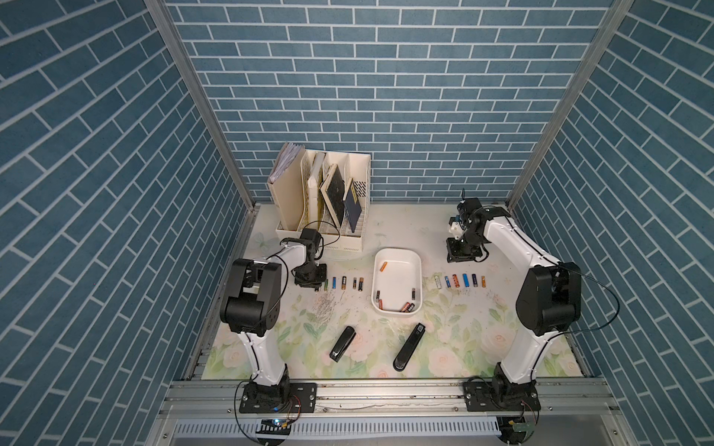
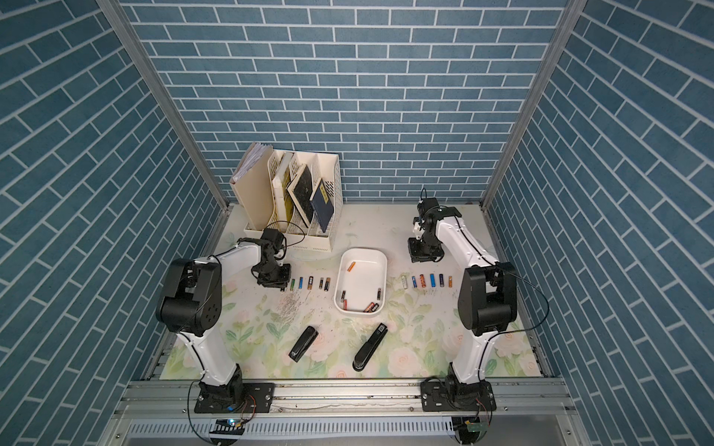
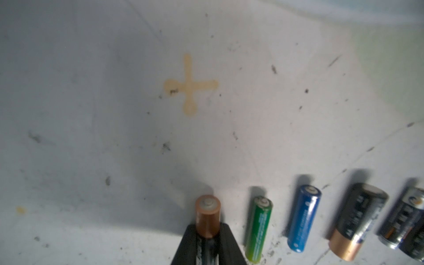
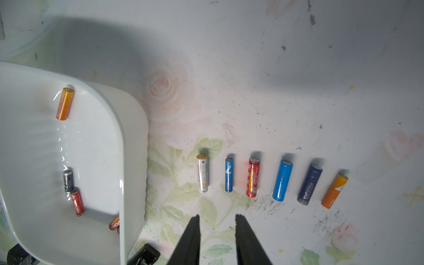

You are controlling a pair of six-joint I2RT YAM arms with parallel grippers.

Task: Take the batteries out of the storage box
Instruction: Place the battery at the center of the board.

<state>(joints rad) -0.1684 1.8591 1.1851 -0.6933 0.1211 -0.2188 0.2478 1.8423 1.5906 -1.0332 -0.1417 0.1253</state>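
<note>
Storage box (image 2: 363,282) between two battery rows (image 2: 432,280)

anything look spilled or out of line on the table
No. A scatter of small grey marks, likely scuffs, shows on the mat beside the left row of batteries. In the right row, the end orange battery lies in line, like its neighbours.

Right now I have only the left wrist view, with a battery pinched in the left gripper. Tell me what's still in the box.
Observer: About six batteries lie loose in the white box; one orange battery sits alone at its far end.
Operator: Report the right gripper.
Observer: The right gripper hangs open and empty over the table, beside the box.
Operator: Say what lies near it.
Observer: A row of six more batteries on the table, outside the box.
</note>
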